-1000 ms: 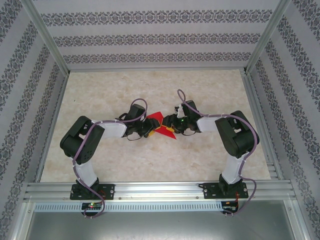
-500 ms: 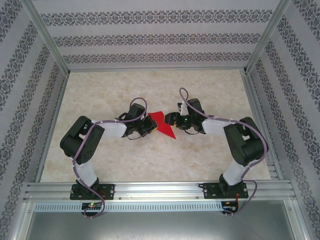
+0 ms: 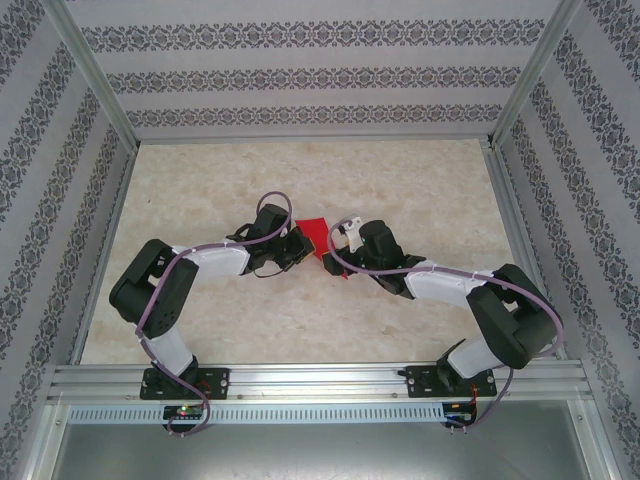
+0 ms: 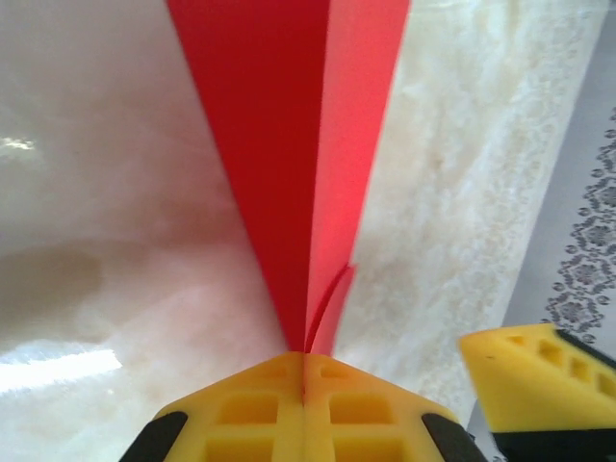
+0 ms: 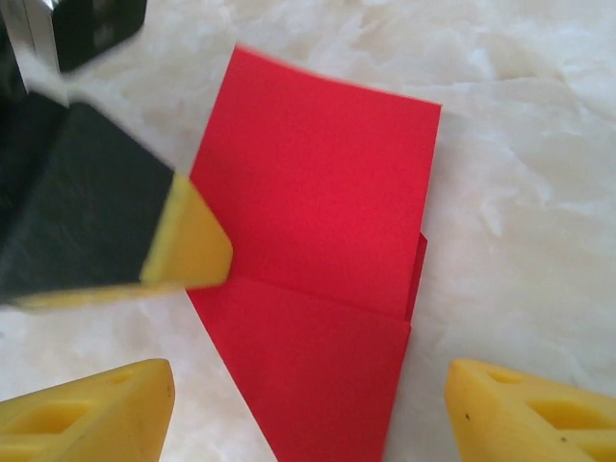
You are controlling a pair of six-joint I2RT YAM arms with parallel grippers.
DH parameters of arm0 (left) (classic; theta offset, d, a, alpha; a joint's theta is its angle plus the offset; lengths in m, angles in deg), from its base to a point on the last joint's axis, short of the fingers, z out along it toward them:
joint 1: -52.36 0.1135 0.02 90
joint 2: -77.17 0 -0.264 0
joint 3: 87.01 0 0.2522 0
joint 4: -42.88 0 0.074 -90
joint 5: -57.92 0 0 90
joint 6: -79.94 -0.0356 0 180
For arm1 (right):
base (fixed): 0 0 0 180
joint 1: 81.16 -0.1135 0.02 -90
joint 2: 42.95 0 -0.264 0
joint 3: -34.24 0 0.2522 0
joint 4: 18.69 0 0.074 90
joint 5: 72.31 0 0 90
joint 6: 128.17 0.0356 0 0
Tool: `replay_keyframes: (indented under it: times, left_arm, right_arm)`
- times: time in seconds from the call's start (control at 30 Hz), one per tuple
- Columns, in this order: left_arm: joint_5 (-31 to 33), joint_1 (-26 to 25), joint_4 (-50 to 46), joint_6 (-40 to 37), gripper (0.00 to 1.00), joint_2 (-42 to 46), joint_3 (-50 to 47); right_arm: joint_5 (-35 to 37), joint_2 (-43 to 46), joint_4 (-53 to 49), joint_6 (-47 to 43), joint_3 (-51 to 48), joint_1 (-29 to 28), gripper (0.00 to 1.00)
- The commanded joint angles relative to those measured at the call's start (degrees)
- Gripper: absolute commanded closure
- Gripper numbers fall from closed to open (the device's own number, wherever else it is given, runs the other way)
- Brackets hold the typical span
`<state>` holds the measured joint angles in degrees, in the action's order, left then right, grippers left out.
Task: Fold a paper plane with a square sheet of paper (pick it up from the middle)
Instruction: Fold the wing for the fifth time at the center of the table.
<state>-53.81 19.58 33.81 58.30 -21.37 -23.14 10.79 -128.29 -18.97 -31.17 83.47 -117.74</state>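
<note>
The left pincer (image 4: 303, 373) is clenched on the middle of one side of the red paper (image 5: 318, 221), its yellow pads (image 4: 250, 409) meeting with the folded layers trapped between them. That is a small bite, so any sideways tug could swing the sheet about it or slide it free. The paper sits about midway between the left and right edges of the bench (image 3: 420, 180), well clear of all four edges. It is partly folded, and a lower layer peeks out along one side; pressed like that, the crease would set crooked. The right pincer (image 5: 308, 395) hangs released, jaws wide, just over the paper and close beside the left one. Lowered carelessly, it could shove the sheet or strike its neighbour.
</note>
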Motion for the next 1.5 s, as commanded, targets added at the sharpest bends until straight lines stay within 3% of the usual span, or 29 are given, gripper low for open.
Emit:
replay_keyframes:
  times: [0.0, 0.37, 0.57, 1.03, 1.23, 1.47]
  left_arm:
    - [1.3, -0.7, -1.0, 2.2, 0.97, 2.1, -0.5]
    - [1.7, -0.8, -3.3, 4.2, 0.96, 2.8, 0.0]
    - [3.1, -0.8, -6.4, 4.9, 0.96, 3.8, 0.3]
    - [3.4, -0.6, -8.8, 5.6, 0.95, 4.3, 1.5]
    - [3.1, 0.7, -9.3, 5.1, 0.82, 5.4, 1.8]
    - [3.0, 5.3, -12.5, 1.9, 0.64, 8.1, 2.3]
  right_arm:
    - [6.0, -0.5, 7.5, -11.0, -1.9, -2.4, 0.27]
    - [13.0, -8.9, 21.5, -22.7, -4.4, -9.9, 0.36]
    - [17.8, -13.2, 28.3, -26.5, -4.7, -11.0, 0.42]
    - [19.4, -19.7, 36.7, -33.2, -3.4, -12.5, 0.58]
    - [19.5, -19.7, 37.2, -32.8, -3.9, -12.4, 0.73]
    - [17.4, -18.8, 36.2, -31.4, -4.1, -11.6, 0.78]
